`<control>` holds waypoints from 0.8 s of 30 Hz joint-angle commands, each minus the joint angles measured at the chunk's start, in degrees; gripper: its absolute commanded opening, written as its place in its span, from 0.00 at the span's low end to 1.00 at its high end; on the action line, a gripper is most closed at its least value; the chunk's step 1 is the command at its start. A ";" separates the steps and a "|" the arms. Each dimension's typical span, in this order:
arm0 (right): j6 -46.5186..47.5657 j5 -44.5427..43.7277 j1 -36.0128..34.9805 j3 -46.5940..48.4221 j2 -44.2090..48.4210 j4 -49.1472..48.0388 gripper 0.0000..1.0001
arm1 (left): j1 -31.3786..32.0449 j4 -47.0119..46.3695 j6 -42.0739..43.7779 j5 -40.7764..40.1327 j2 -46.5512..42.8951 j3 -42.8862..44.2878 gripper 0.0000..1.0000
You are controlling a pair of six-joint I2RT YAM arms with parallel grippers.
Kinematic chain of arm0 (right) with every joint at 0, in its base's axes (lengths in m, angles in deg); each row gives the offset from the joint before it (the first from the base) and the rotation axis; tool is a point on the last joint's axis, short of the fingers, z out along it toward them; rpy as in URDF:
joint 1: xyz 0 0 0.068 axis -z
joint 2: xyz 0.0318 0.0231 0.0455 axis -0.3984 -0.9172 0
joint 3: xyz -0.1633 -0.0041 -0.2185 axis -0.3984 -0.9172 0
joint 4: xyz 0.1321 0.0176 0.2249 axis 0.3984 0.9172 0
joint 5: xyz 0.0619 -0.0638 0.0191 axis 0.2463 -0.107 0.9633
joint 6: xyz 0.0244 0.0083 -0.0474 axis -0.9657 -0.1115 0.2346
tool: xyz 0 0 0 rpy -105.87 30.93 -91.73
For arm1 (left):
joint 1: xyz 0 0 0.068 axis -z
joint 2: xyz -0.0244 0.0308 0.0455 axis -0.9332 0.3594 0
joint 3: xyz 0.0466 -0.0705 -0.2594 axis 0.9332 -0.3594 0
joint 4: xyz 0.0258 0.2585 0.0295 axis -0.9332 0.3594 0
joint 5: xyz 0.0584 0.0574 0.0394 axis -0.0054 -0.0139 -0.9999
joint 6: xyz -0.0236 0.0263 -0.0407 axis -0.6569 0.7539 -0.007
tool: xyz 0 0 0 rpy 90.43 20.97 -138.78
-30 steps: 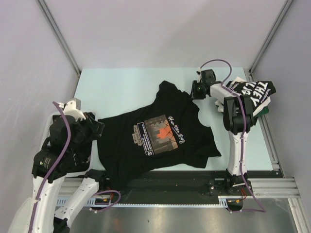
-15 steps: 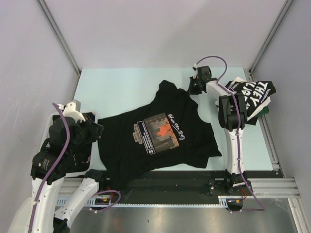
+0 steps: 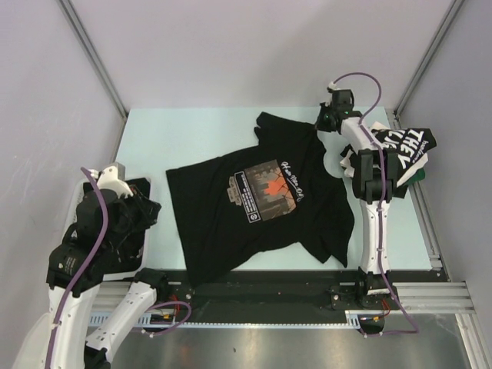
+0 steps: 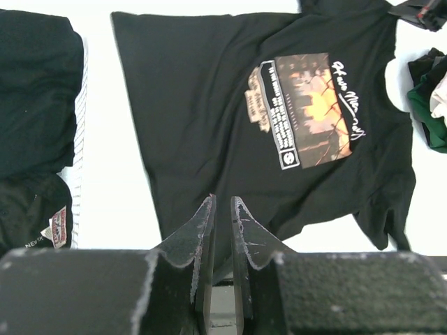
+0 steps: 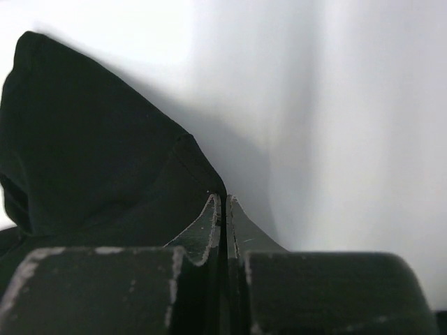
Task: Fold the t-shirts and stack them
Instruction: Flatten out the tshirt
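Observation:
A black t-shirt (image 3: pixel 261 231) with an orange-white chest print (image 3: pixel 269 188) lies spread flat on the pale table, collar toward the far right. My right gripper (image 3: pixel 324 124) is shut on its far shoulder edge; in the right wrist view the black cloth (image 5: pixel 84 153) runs into the closed jaws (image 5: pixel 225 199). A second t-shirt with big white lettering (image 3: pixel 403 144) lies crumpled at the right edge. My left gripper (image 3: pixel 150 211) hangs at the left, off the shirt. Its fingers (image 4: pixel 223 202) stand a narrow gap apart with nothing between them, pointing at the shirt's hem (image 4: pixel 195 105).
A white mesh basket (image 4: pixel 79 125) with dark clothes (image 4: pixel 35 105) stands at the left under my left arm. A green garment (image 4: pixel 426 118) lies in the pile at the right. Metal rails run along the table's right side (image 3: pixel 430 231) and near edge.
My right gripper has shut on the shirt's shoulder and pulled it toward the far right. The whole shirt slid right and turned. My left arm drew back a little.

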 commanded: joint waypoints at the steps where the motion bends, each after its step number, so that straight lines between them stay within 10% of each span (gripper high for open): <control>1: -0.45 -2.37 2.94 2.50 -0.03 -2.31 0.00 | -0.15 -1.73 -0.34 -0.62 0.30 -0.20 0.18; 13: -1.50 -3.78 5.32 3.38 -0.47 -4.07 0.00 | -0.15 -4.20 1.07 0.53 3.20 -0.99 0.17; 24: -0.71 -1.50 2.95 -0.14 11.12 -2.84 0.22 | -0.15 -14.71 2.21 0.62 3.29 -11.97 0.20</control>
